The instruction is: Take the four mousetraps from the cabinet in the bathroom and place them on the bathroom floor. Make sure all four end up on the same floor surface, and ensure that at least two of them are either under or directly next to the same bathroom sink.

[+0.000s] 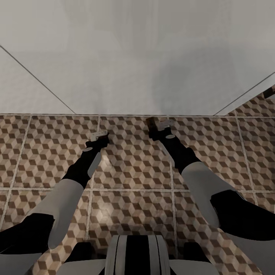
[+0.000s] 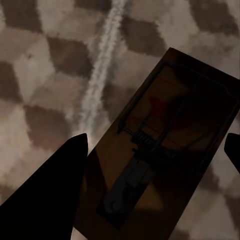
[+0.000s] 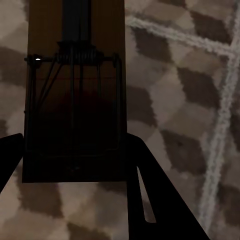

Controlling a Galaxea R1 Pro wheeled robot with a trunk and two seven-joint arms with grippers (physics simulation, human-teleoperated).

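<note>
**Two mousetraps between the grippers, above the patterned floor**

In the lower two thirds of the head view lies the bathroom floor (image 1: 133, 168), tiled with brown, beige and white cubes and pale grout lines; above it, in the upper part of the frame, stands a plain white cabinet-like fixture, and no other container can be seen in any picture.

At centre left of the head view the left gripper (image 1: 100, 135) points down to the tiles; its load is too small to make out there; in the left wrist view a mousetrap (image 2: 160, 145) lies slanted between the two dark fingers (image 2: 50, 195), with its wire spring and a dim red spot on the brown board; one finger touches the board's edge, the other is cut off at the frame's right edge, so I cannot tell if the jaws really press on it.

At centre right of the head view the right gripper (image 1: 160, 128) holds a dark brown piece at its tip, near the foot of the white fixture; in the right wrist view the second mousetrap (image 3: 75, 90) stands straight between the fingers (image 3: 160, 200), which lie close along both long sides of the board; the grip looks narrow and closed on it; the board's top is cut off by the frame; whether either trap touches the tiles is hard to judge.
</note>
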